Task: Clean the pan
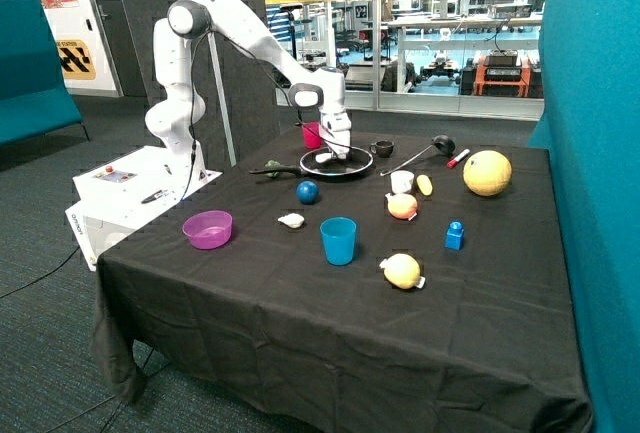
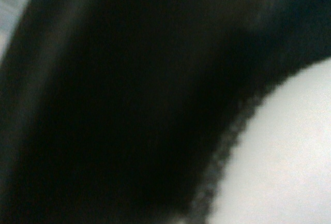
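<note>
The hand [image 1: 335, 156] is lowered into the black pan [image 1: 352, 167] on the desk [image 1: 300, 283]; its grip can't be made out.

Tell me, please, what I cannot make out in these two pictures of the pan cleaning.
- Gripper, outside view: it is down at the pan, too small to tell if its fingers are open or shut.
- White thing in the pan, outside view: too small to identify.
- Wrist view: only a dark blur and a pale shape; too close and blurred to name either.
- Pan's inside: dirt cannot be judged in either view.
</note>
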